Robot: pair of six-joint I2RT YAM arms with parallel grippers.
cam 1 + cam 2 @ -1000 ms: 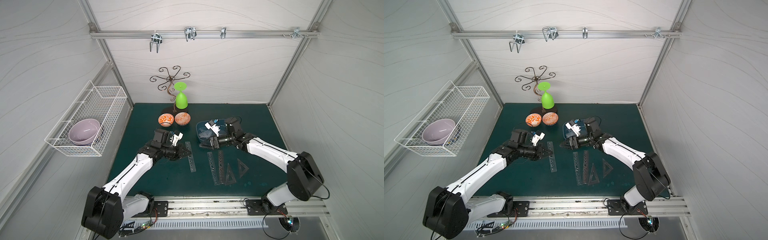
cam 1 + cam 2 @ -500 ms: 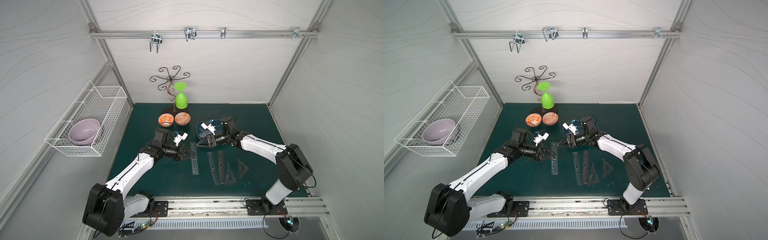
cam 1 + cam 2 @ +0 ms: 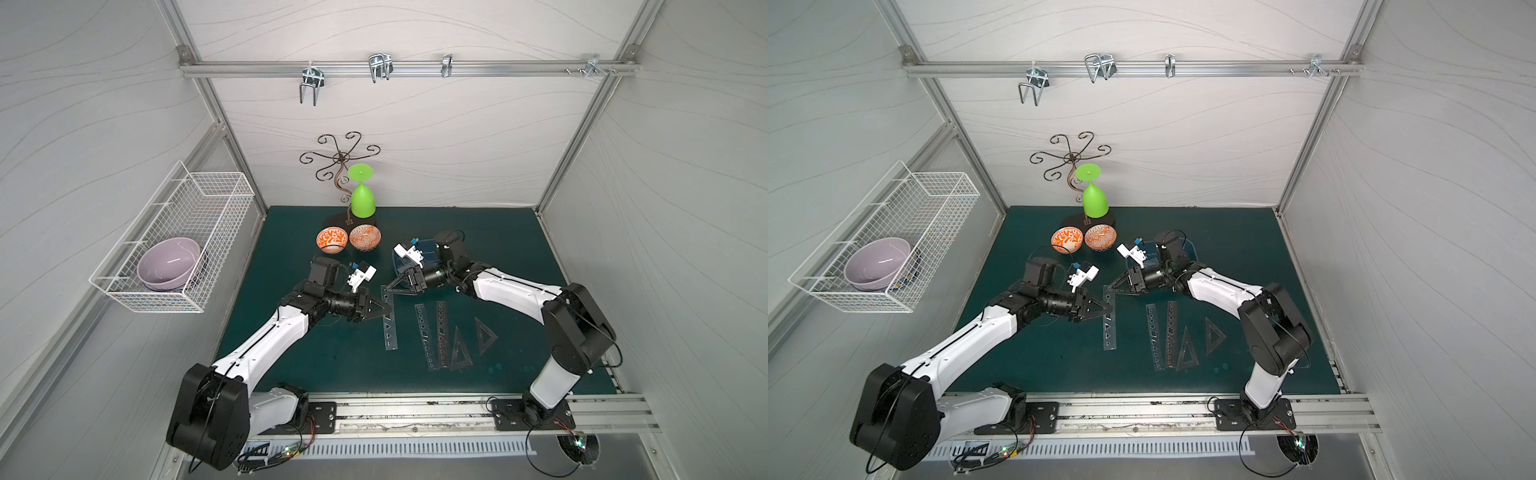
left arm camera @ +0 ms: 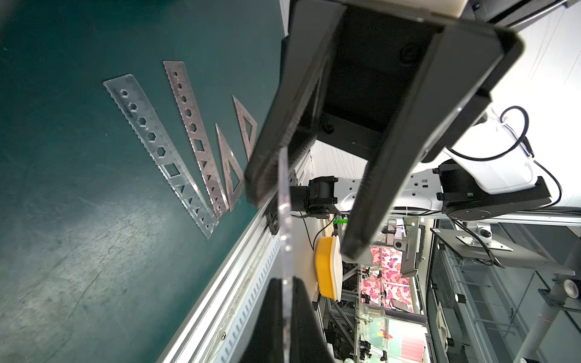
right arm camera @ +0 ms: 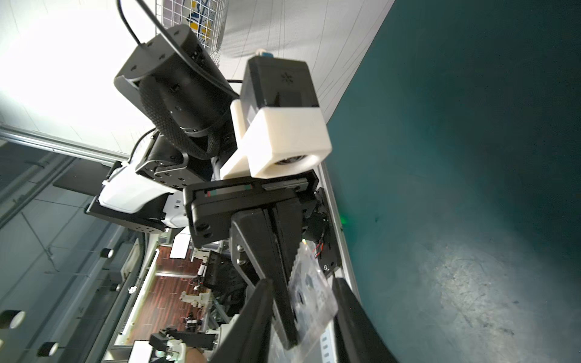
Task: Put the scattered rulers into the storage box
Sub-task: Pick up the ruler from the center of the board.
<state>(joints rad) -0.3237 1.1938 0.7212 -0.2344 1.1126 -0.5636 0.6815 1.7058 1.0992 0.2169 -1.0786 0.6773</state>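
Presently: handover step, judged.
- Storage box: blue tub, behind the right gripper, well back from its fingertips.
- Left gripper: fingers pinching the clear ruler.
- Right fingers: spread either side of that ruler's far end, not yet clamped.
- Four loose rulers: on the mat, apart from both sets of fingertips.
- Next, likely: right closes, left lets go, ruler carried to the box.

strip between the fingers: clear smooth plastic, glossy | fingers: black matt plastic, pads are ribbed | mat under the fingers: matt dark green, is seen scuffed and scratched | loose rulers beside the fingers: clear and smoke-tinted glossy plastic | rail beyond the fingers: bare silver metal, grooved
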